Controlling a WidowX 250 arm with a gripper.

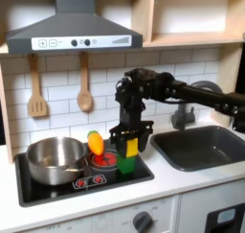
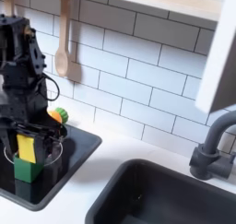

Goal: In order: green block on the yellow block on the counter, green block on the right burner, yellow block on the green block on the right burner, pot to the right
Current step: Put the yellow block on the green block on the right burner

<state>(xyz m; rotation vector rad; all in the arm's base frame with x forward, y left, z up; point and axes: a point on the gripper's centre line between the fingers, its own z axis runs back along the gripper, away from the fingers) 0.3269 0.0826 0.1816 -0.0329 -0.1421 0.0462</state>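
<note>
The yellow block point(image 1: 129, 145) is being seen stacked slightly askew on the green block point(image 1: 127, 164), both small plain-faced cubes of like size, bright against the black hob. The stack is standing on the right burner point(image 1: 108, 161), whose red rings are showing at the stack's foot in the first exterior view.

The gripper point(image 2: 27, 135) is being held straight down over the stack, its dark fingers point(image 2: 12, 138) flanking the yellow block point(image 2: 27, 148) on either side. Whether the fingers are pressing the block or standing just clear of it cannot be told.

The pot point(image 1: 55, 158), shiny steel, wide and low-walled, is sitting on the hob at the first exterior view's left, apart from the blocks. An orange-and-yellow toy point(image 1: 96, 142) is lying between pot and stack. The pale counter point(image 2: 138, 147) is surrounding hob and sink point(image 1: 201, 146).
</note>
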